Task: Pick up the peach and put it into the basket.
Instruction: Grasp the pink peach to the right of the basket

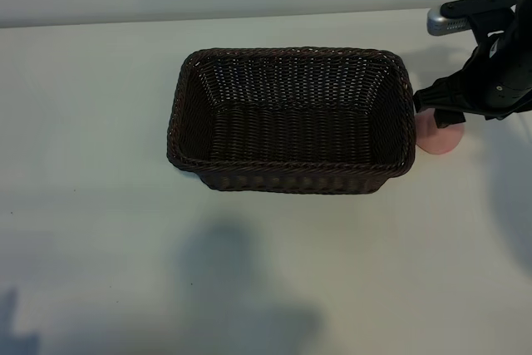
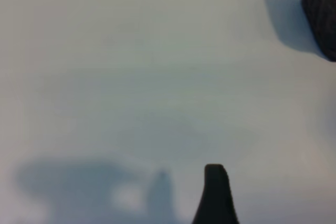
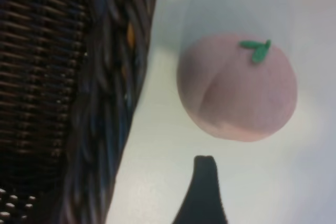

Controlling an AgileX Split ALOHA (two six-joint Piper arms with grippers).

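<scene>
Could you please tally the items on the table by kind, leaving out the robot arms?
Peach, pale pink, on the table beside the basket's outer wall: 1
Basket, dark brown wicker, nothing visible inside: 1
Total: 2

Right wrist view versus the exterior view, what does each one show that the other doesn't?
Only the right wrist view shows the whole peach with its green leaf and one dark fingertip of the right end effector just short of it. Only the exterior view shows the entire basket, empty inside, the table around it, and the right end effector above the peach, hiding part of it. Both show the peach on the table close beside the basket's outer wall, not yet grasped.
</scene>
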